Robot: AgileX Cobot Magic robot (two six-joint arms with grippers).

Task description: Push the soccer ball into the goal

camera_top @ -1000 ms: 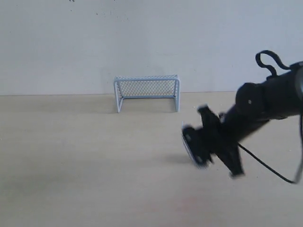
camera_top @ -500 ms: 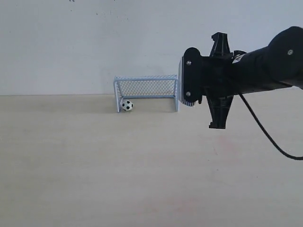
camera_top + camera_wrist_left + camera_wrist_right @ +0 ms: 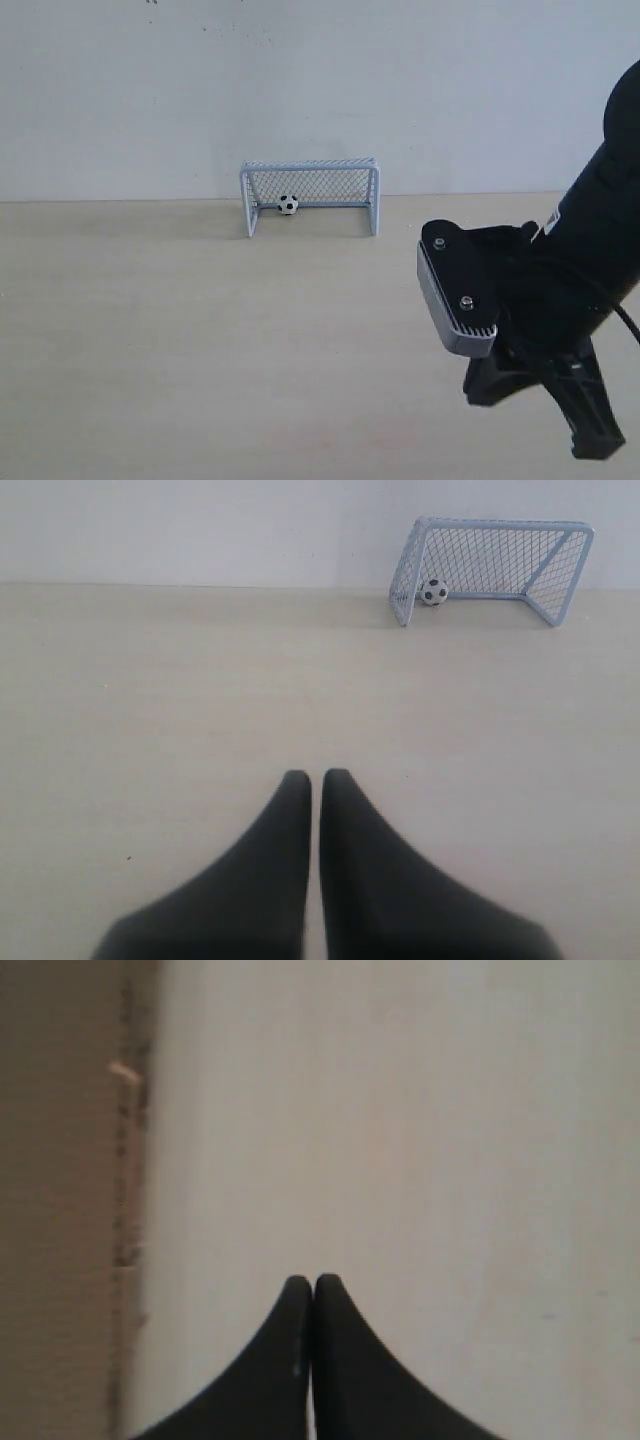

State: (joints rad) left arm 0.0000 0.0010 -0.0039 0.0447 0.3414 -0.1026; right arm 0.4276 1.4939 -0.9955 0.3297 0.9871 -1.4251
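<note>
Soccer ball [image 3: 289, 205] sat in the goal [image 3: 309, 166], right arm [image 3: 590, 270] angled down.
Left gripper [image 3: 316, 778] and right gripper [image 3: 312, 1285] were pinched closed, empty; only left cam saw the goal.

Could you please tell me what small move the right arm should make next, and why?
Probably none toward the ball: I would simply draw the right gripper back to rest. The ball already sits inside the goal, behind the front posts and close to the back net, and the gripper, jaws shut, is far from both, so another push seems needless.
</note>
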